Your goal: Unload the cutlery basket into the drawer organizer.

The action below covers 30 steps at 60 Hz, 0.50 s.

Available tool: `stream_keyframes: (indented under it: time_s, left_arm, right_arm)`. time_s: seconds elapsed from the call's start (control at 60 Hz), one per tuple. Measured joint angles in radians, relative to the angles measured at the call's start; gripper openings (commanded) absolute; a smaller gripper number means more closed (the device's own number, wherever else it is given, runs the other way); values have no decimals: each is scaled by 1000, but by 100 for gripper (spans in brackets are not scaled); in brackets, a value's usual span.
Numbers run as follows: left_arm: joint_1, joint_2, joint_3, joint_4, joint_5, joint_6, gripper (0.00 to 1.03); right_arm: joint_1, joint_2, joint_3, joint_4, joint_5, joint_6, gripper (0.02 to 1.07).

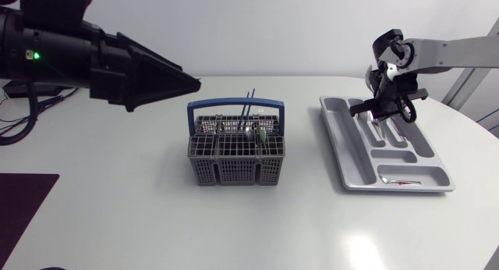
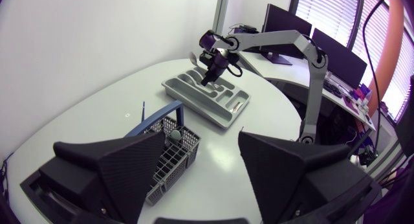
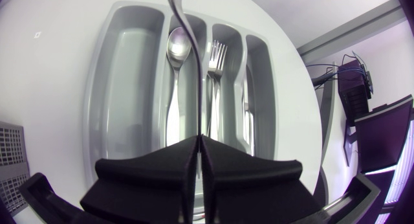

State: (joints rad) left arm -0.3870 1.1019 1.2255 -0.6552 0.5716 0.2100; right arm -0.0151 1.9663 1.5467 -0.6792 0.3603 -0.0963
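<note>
Drawer organizer [image 1: 340,145] is showing smooth grey plastic, faintly glossy. Spoon [image 3: 176,49], fork [image 3: 216,56] and the utensil [image 3: 198,88] clamped in the matt black right gripper [image 3: 199,143] are gleaming as polished metal. Cutlery basket [image 1: 236,165] is reading as matt grey plastic lattice.

**Soft light is covering the whole table**

Bright, diffuse light is falling from above on the white table [image 1: 117,223], and a pale patch of glare is showing on its near right part. The cutlery basket [image 1: 234,170] and the drawer organizer [image 1: 337,137] are casting only faint, short shadows. In the right wrist view the right gripper [image 3: 199,141] is appearing as a dark mass. A thin glint is running along the held cutlery piece [image 3: 197,75], and the spoon [image 3: 176,46] under it is shining. Both wrist views are bending straight edges near their borders. The left gripper [image 2: 202,133] is looking almost black.
</note>
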Motion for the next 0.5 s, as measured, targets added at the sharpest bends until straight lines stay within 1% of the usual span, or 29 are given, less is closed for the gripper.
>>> stream_keyframes:
  time_s: [0.317,0.5]
  left_arm:
    - [18,-31,-17,-13,3,6,81]
    - [23,-39,-21,-27,6,11,81]
  right_arm:
    - [21,151,203,-178,15,67,8]
    - [19,256,305,-259,31,71,8]
